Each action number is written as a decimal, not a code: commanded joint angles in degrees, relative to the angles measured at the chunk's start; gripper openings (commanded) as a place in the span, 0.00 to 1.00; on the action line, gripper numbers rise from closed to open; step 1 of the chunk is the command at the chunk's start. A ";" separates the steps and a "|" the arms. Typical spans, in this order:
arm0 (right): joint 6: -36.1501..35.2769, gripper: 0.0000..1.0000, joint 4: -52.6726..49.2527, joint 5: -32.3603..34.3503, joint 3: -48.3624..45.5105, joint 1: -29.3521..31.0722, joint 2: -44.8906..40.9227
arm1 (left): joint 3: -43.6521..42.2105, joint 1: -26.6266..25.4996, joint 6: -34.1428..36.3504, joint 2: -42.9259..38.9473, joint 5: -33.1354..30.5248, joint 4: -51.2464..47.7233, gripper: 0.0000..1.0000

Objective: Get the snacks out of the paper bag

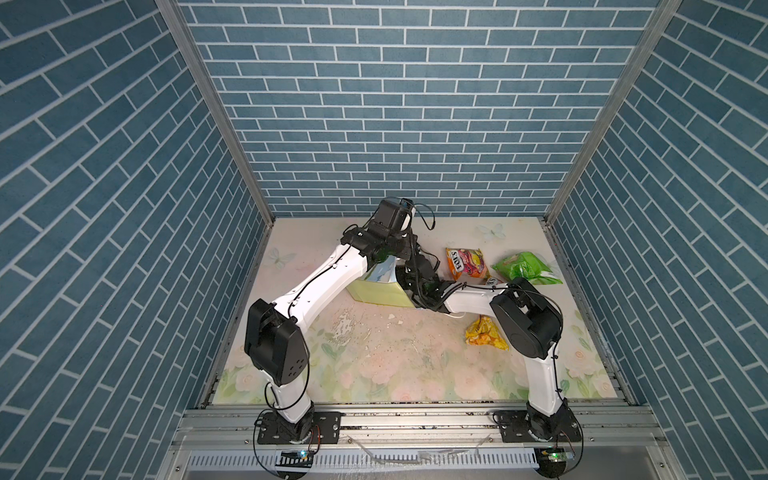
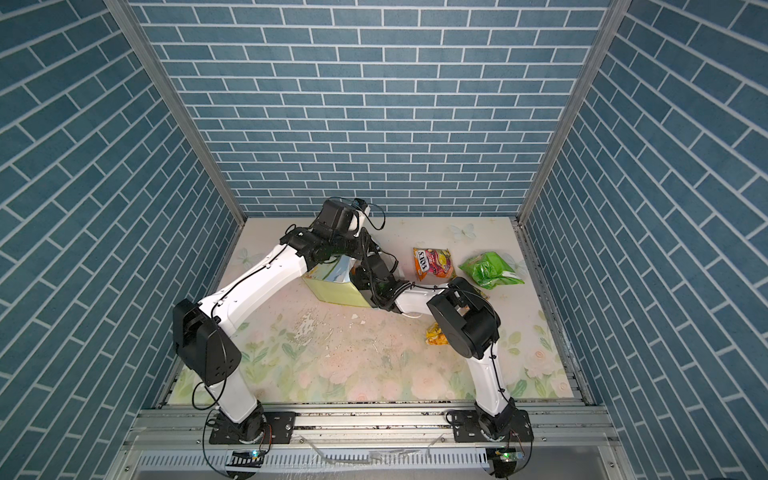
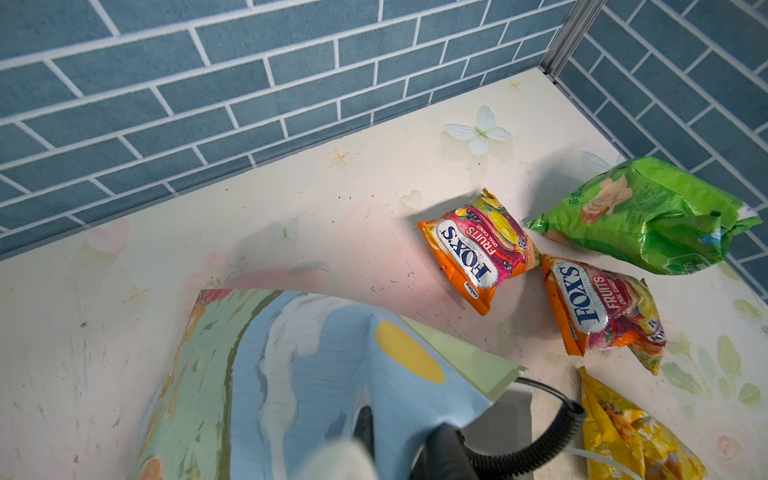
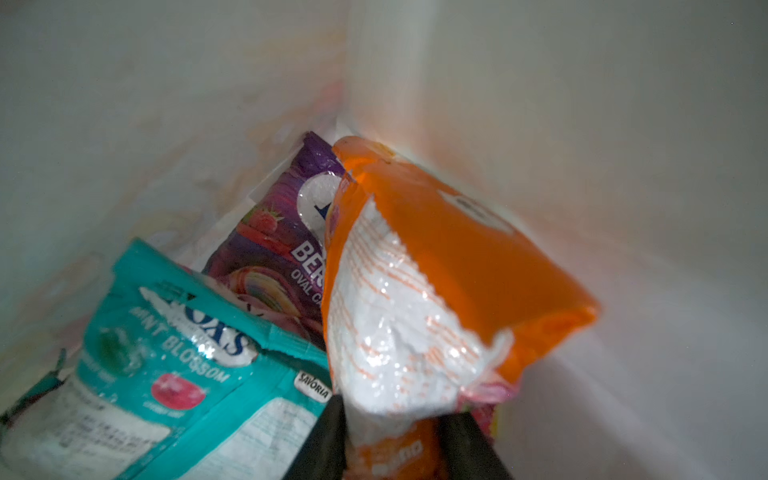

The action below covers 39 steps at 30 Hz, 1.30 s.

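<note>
Inside the bag [image 1: 378, 293], on its side near the middle of the bench [image 1: 374, 365], my right fingers [image 4: 322, 440] are closing on the crimped end of an orange packet [image 4: 457, 257], probably light and slippery and best held by that seal, while my left fingers [image 3: 368, 432], together, seem to pinch the bag's rim.

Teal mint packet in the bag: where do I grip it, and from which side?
Probably its near flat end. The teal mint packet lies along a wall of the paper bag with that end toward the mouth and the purple packet deeper in, so come straight in through the mouth, jaws across the thin edge.
</note>
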 commanded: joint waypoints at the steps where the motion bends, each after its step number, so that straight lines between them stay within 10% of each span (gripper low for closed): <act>1: 2.74 0.26 1.08 -1.17 1.20 -0.90 1.87 | 3.05 -0.77 0.07 -0.12 3.80 1.56 0.00; 7: 2.40 0.00 1.60 -1.31 0.31 -1.73 0.89 | 2.70 -0.77 0.43 -0.29 3.20 1.33 0.00; 39: -2.80 0.00 4.08 2.21 -8.26 -1.94 -12.04 | 2.92 -0.77 1.12 0.94 -1.17 0.08 0.00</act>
